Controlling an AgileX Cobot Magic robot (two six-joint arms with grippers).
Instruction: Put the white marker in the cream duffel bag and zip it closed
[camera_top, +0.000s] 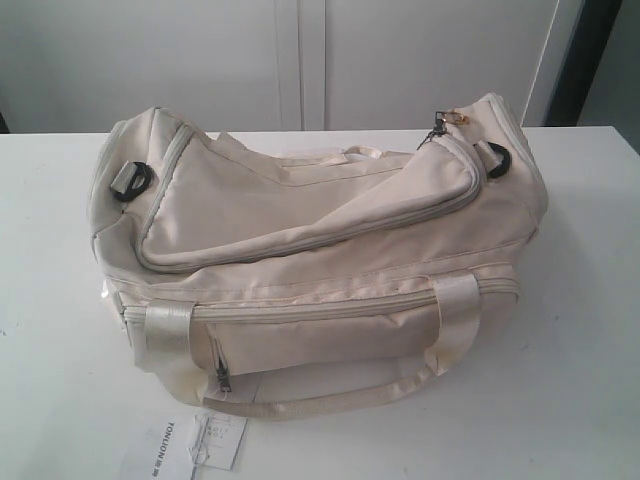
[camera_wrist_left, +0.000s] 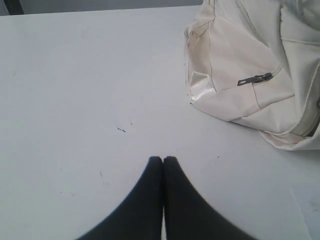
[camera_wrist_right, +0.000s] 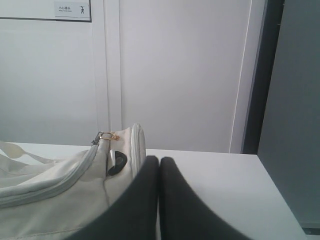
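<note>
The cream duffel bag (camera_top: 320, 260) lies across the middle of the white bench (camera_top: 580, 350), long side facing me, its top flap lying down. Off its left end the left hand (camera_wrist_left: 163, 160) hangs over bare bench, fingers clenched tip to tip with nothing between them, near the bag but clear of it. On the bag's left end sits a black D-ring (camera_top: 130, 182). Below the front, a white paper hangtag (camera_top: 220, 440) rests on the bench, just beside a small pocket zip pull (camera_top: 222, 378). A satin handle strap (camera_top: 330, 400) droops along the front. Further right, the top zip pull (camera_top: 437, 130) stands up at the flap's right corner, with a second black D-ring (camera_top: 497, 160) beside it. The right hand (camera_wrist_right: 159, 160) is just beside that end, also clenched and empty.
</note>
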